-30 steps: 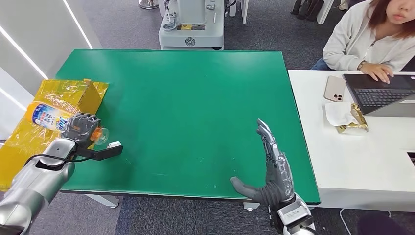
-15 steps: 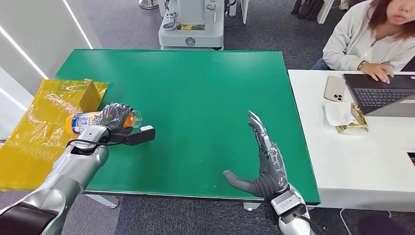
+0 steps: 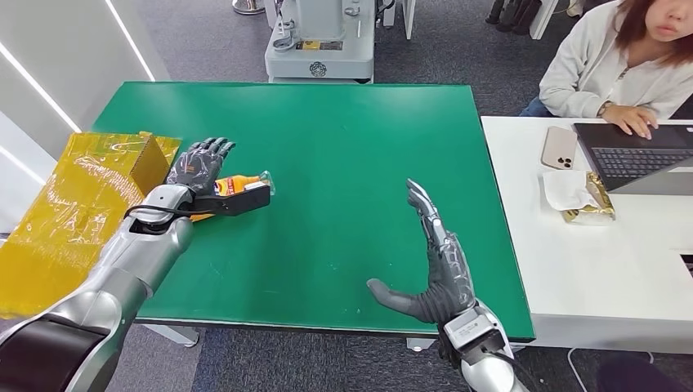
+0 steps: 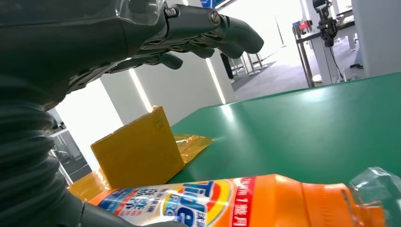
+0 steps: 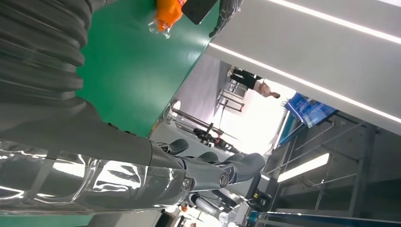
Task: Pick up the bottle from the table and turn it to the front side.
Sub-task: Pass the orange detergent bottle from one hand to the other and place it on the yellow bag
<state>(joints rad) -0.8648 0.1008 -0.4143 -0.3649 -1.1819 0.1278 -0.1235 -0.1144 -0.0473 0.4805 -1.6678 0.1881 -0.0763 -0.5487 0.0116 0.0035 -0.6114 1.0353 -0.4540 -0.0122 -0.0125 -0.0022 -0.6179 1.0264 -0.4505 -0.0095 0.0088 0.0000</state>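
An orange bottle [image 3: 235, 183] with a blue and white label and a clear cap lies on its side on the green table [image 3: 343, 147], near the left edge. My left hand [image 3: 198, 166] is right beside it with the fingers spread and lifted off it. In the left wrist view the bottle [image 4: 236, 201] lies along the table under the stretched fingers [image 4: 208, 28] of my left hand [image 4: 108, 52]. My right hand [image 3: 441, 265] stands on edge over the table's front right, fingers straight, holding nothing. The right wrist view shows my right hand [image 5: 142, 175] and the bottle's cap end [image 5: 168, 14] across the table.
A yellow box in crinkled yellow wrap [image 3: 82, 204] sits on the table's left end, close behind my left hand. A person works at a laptop [image 3: 629, 159] on the white desk [image 3: 605, 269] to the right, beside a phone [image 3: 559, 148]. A grey machine [image 3: 320, 41] stands beyond the far edge.
My left arm carried the bottle from over the yellow wrap rightward onto the green table, then its fingers spread off the bottle. My right hand drifted slightly left.
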